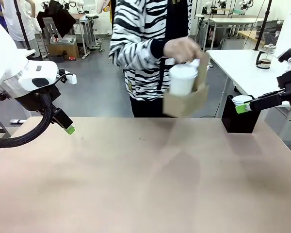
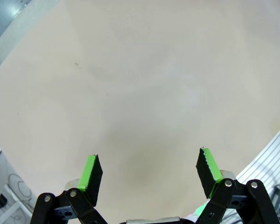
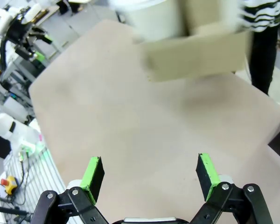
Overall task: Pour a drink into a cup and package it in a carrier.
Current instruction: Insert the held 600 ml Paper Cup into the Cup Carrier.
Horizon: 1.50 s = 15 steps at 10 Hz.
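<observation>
A person in a zebra-striped top stands at the far edge of the surface (image 1: 136, 184), one hand (image 1: 182, 48) gripping the upright tab of the carrier (image 1: 186, 99) and holding it in the air, clear of the tabletop. The cup (image 1: 183, 79), white with its lid on, sits in the carrier's slot. Both are smeared by motion in the front view. In the right wrist view they also show blurred, hanging above the far part of the surface.

The left tool (image 1: 69, 129) hangs well above the left rear part of the surface, close to that side edge. In its wrist view the green pads (image 2: 89, 171) stand wide apart with nothing between them and bare tabletop below. A strip of metal rail shows at the lower right corner of that view.

The right tool (image 1: 242, 108) is out at the right rear, near a black box (image 1: 240, 119) that stands at the far right corner with a white lid (image 1: 241, 100) showing at its top. In its wrist view the fingers (image 3: 205, 169) are likewise spread and hold nothing.

The whole middle and near side of the surface lies open between the two arms. Another white table (image 1: 242, 68) stands beyond the right corner, with a glass pot (image 1: 265, 56) on it.
</observation>
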### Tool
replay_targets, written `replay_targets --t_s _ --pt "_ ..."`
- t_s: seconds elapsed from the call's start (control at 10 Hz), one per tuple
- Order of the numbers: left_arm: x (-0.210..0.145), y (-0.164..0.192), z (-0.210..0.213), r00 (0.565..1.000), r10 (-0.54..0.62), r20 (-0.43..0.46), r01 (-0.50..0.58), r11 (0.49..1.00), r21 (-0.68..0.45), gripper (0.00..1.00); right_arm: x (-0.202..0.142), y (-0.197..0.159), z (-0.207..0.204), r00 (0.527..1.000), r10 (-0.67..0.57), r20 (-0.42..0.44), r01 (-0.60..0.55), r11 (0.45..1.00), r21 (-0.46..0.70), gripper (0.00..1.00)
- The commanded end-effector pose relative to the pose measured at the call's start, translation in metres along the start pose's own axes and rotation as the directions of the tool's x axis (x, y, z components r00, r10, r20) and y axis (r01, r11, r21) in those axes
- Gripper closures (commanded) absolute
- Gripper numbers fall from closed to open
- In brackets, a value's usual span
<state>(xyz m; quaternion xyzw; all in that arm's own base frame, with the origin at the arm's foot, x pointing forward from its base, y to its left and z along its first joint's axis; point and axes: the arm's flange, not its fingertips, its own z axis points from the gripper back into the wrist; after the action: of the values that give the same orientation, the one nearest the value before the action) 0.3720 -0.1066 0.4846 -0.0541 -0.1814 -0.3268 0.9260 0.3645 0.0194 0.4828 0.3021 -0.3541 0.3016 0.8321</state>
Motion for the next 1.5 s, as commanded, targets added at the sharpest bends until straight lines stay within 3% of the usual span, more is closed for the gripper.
replay_targets --t_s 0.0,1.4 --pt "-0.0014 0.0009 -0.0008 1.000 0.005 -0.004 -0.005 1.000 0.007 0.00 -0.0017 0.0015 0.0018 1.000 -0.021 -0.019 0.021 1.000 -0.013 0.00" --pt "-0.0014 0.0009 -0.0008 1.000 0.005 -0.004 -0.005 1.000 0.007 0.00 -0.0017 0.0015 0.0018 1.000 -0.021 -0.019 0.021 1.000 -0.013 0.00"
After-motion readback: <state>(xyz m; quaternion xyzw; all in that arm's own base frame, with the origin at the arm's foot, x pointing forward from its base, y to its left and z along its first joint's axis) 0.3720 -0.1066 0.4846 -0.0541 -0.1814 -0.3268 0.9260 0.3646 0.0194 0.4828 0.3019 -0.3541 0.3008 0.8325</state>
